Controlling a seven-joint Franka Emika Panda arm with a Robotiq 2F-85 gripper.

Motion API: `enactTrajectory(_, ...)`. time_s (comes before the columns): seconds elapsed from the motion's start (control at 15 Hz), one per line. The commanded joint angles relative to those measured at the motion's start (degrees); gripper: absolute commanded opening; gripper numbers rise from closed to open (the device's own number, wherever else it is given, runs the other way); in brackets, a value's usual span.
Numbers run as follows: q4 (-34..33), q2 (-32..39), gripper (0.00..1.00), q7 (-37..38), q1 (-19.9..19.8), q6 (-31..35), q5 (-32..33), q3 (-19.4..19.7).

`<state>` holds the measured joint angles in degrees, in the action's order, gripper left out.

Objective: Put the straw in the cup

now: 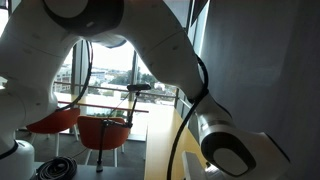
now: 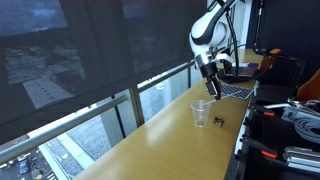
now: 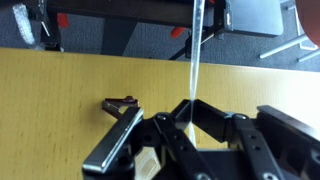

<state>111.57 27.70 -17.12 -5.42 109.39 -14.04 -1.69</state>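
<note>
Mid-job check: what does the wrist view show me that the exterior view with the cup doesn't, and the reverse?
Only the wrist view: the thin clear straw pinched in the shut gripper; the straw is too fine to make out from outside. Only the exterior view: the clear cup standing on the wooden table, with the gripper hanging higher than its rim. Both: the table and a small dark object lying on it, close to the cup in the exterior view.
</note>
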Motion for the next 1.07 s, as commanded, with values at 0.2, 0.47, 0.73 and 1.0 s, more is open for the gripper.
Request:
enactTrajectory(0.2, -6.4, 4.1, 0.03, 0.3, -1.0, -4.6, 0.4, -0.2)
enactTrajectory(0.47, -8.2, 4.7, 0.03, 0.5, -0.9, -6.7, 0.2, -0.4)
enactTrajectory(0.73, -7.4, 3.7, 0.03, 0.9, -0.4, -7.8, 0.6, -0.3)
enactTrajectory(1.0, -7.9, 3.5, 0.03, 1.7, -0.3, -9.2, 1.0, 0.0)
